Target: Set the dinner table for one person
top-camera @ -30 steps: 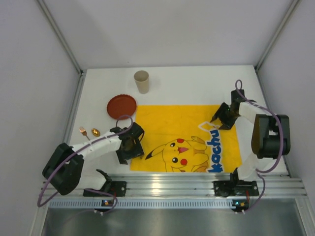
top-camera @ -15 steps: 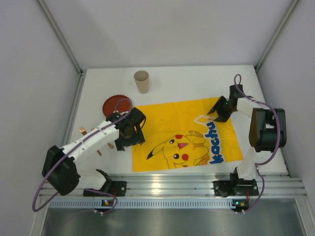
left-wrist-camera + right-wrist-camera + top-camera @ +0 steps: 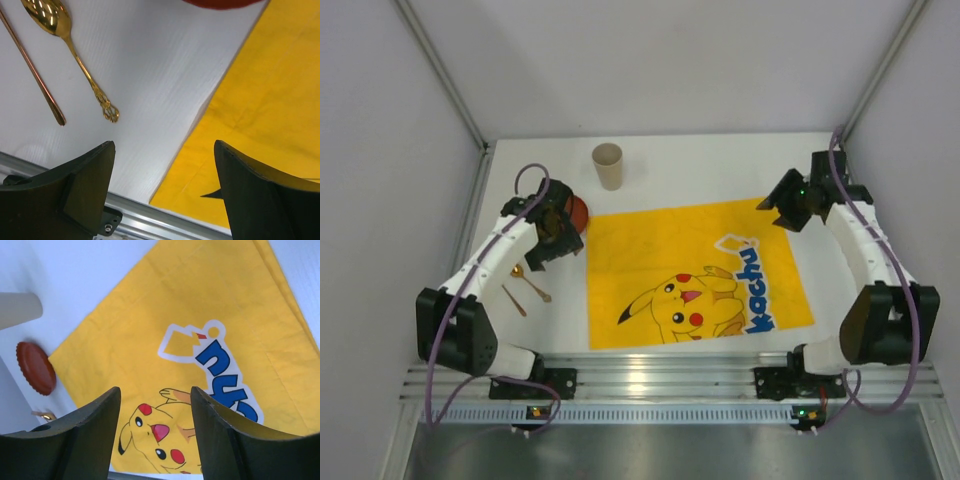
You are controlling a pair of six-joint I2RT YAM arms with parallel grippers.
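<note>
The dinner table (image 3: pixel 720 165) is a white top with a silver rail (image 3: pixel 670 375) along its near edge. A yellow Pikachu cloth (image 3: pixel 690 275) lies flat on it, slightly skewed. My left gripper (image 3: pixel 545 245) hangs open and empty above the table left of the cloth, partly covering a red plate (image 3: pixel 578 210). Its fingertips (image 3: pixel 106 147) frame bare table and the cloth's edge (image 3: pixel 270 90). A gold spoon (image 3: pixel 75 50) and a thin copper-coloured utensil (image 3: pixel 35 75) lie to the left. My right gripper (image 3: pixel 775 212) is open and empty above the cloth's far right corner (image 3: pixel 200 315).
A beige cup (image 3: pixel 607 165) stands upright at the back, beyond the plate, and shows again as a cup (image 3: pixel 17 310) in the right wrist view beside the red plate (image 3: pixel 35 367). Grey walls with metal posts close in the left, right and back sides.
Both arms have drawn away from the cloth: the left swung far-left toward the plate and opened wider, the right rose to the far right. The cloth shifted slightly and now lies free.
</note>
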